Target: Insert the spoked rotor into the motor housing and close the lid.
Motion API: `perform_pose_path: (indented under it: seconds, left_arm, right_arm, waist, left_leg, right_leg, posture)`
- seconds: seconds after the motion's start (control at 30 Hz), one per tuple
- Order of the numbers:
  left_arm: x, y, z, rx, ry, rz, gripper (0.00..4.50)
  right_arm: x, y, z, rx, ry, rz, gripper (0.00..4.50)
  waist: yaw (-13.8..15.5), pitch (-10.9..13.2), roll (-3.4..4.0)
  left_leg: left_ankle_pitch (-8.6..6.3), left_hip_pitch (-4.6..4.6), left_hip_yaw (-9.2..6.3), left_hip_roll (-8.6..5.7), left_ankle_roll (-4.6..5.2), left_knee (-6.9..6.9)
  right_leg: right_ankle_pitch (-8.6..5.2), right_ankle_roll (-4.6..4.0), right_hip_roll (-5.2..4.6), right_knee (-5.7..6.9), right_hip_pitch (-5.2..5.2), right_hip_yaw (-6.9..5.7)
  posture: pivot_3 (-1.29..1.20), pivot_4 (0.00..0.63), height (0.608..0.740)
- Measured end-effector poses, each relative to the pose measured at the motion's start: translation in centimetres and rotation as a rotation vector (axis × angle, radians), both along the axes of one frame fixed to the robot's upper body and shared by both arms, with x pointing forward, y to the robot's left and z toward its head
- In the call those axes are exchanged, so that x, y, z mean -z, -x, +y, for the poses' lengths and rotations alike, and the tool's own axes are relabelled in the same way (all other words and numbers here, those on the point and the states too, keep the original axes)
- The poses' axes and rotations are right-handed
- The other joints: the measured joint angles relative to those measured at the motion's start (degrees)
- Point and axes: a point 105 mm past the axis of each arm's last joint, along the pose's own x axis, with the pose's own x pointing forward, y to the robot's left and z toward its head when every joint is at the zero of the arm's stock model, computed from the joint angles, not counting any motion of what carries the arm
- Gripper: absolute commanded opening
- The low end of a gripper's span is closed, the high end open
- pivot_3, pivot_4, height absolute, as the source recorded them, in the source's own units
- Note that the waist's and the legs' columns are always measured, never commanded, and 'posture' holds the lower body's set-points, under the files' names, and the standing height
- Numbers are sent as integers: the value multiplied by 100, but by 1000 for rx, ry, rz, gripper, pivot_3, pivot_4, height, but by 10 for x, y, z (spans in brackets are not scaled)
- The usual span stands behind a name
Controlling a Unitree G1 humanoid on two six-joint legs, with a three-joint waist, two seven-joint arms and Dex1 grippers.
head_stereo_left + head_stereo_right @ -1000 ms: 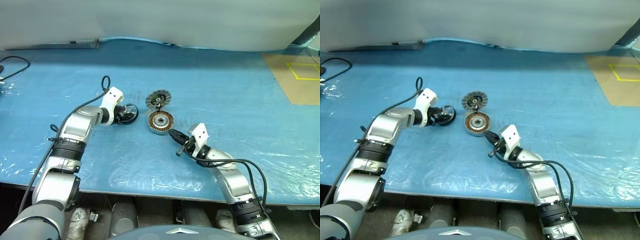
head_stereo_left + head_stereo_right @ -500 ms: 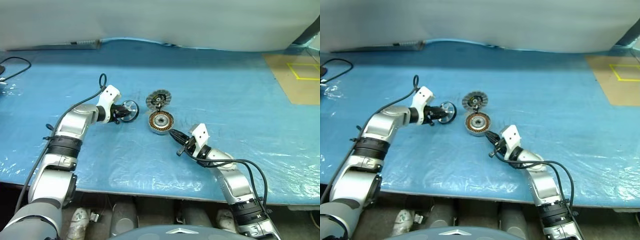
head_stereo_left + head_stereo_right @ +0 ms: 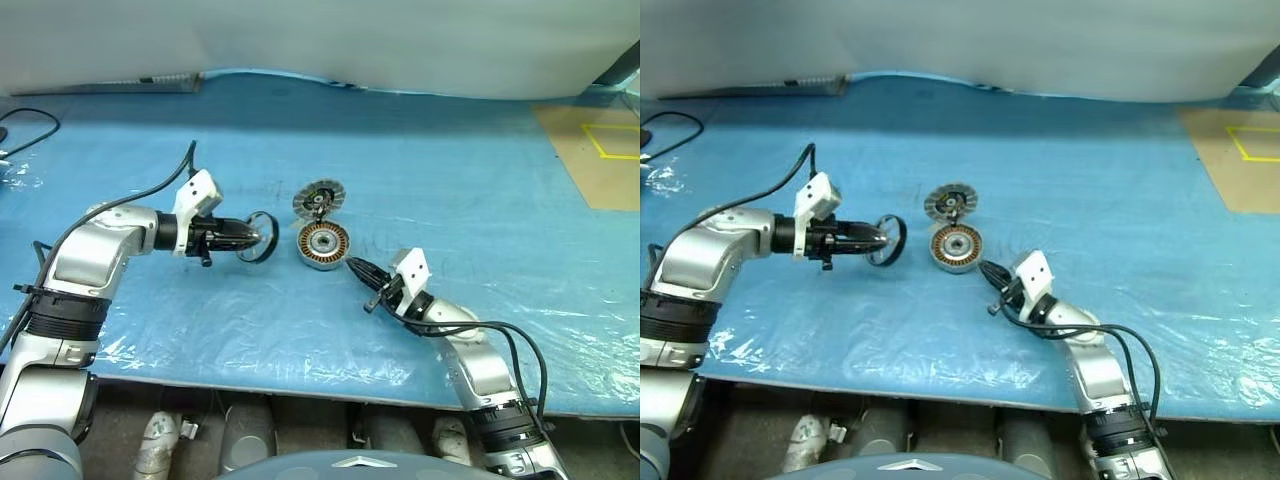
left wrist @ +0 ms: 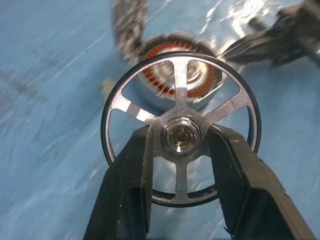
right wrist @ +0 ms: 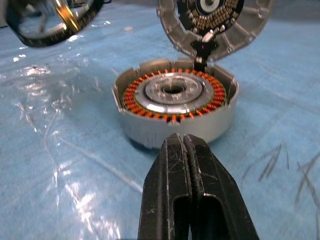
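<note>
Left gripper (image 4: pixel 182 150) grasps the rotor (image 4: pixel 181 127) left of the housing (image 3: pixel 323 244).
Centre its hub squarely over the housing; right gripper (image 5: pixel 183 150) is clenched, empty.

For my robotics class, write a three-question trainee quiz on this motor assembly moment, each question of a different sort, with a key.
1. True or false: the black-rimmed spoked rotor lies flat on the blue table.
2. The light grey ribbed lid is: A) closed on the housing; B) hinged up behind the housing; C) held by the right gripper.
3. Fill in: the left gripper clamps the rotor at its silvery ____.

Key: 1. False; it is held on edge above the table, left of the copper-wound round motor housing. 2. B. 3. Hub.
</note>
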Motion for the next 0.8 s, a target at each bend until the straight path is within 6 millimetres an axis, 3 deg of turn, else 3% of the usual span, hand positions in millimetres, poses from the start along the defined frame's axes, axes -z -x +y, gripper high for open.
perform_pose_path:
  seconds: [0.2, 0.3, 0.57, 0.8]
  left_arm:
    - [-4, 2, -45, 138, 57, -22, 1344]
    - [-5, -10, -61, 151, 54, -73, 1344]
    - [18, -32, -72, 131, -4, -75, 1344]
    - [19, -43, -80, 134, -18, -102, 1344]
  right_arm:
    - [5, 0, -1, 2, 1, 15, 0]
    - [4, 0, -1, 2, 0, 11, 0]
    - [3, -2, -1, 12, -1, 2, 0]
    - [3, -3, 0, 16, 0, 0, 0]
  waist:
    - [-8, 0, 0]
    - [-6, 0, 0]
    - [-5, 0, 0]
    - [-2, 0, 0]
  left_leg:
    - [1, -2, 1, -1, 1, 24]
    - [1, -4, -1, 0, 1, 35]
    - [2, -6, -3, -2, 4, 40]
    - [12, -6, -4, -2, 21, 44]
  right_leg:
    - [1, 1, 1, 4, 1, 7]
    - [2, 1, 2, 11, 1, 6]
    - [7, 10, 1, 13, 3, 7]
    - [6, 6, 1, 16, 3, 7]
  posture:
    - [0, 150, 740]
    - [0, 150, 740]
    - [0, 150, 740]
    - [0, 150, 740]
